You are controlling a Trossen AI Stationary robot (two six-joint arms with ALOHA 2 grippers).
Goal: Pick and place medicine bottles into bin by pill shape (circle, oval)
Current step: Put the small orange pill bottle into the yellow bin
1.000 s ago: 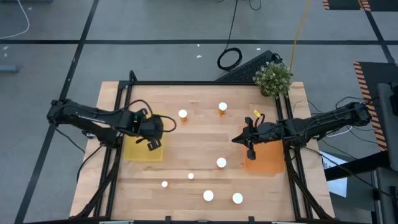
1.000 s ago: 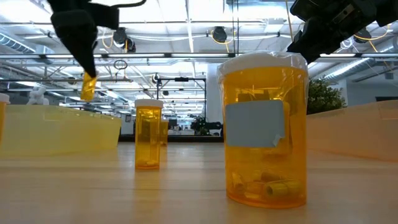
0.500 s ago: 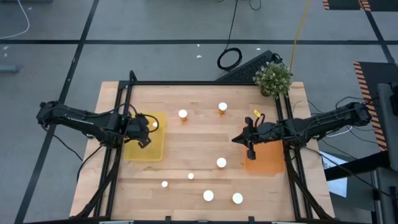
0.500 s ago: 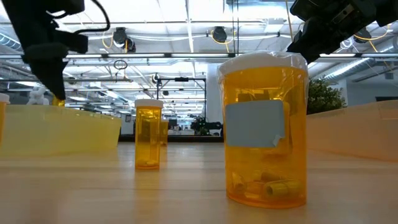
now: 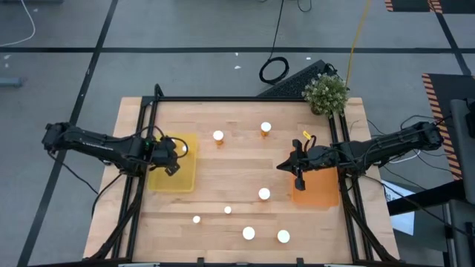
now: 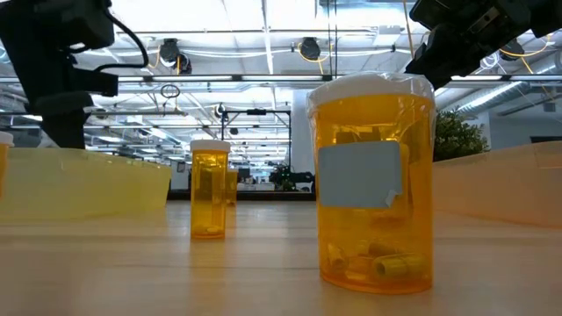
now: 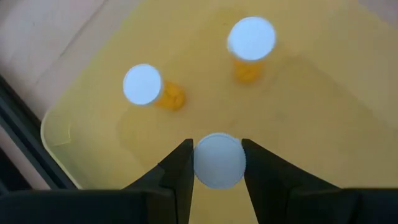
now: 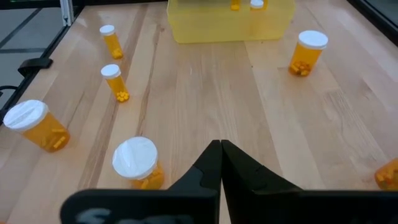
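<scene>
Small amber medicine bottle with round white cap [image 7: 218, 160] clamped between left gripper [image 7: 216, 167] fingers, hanging over yellow plastic tray [image 7: 323, 112] at table's left side; two more capped amber bottles [image 7: 144, 87] stand inside tray. Right gripper [image 8: 221, 163] fingers pressed together, empty, beside orange tray [image 5: 318, 189].

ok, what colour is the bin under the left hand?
Translucent yellow bin; it shows best in the left wrist view, below the left hand.
</scene>
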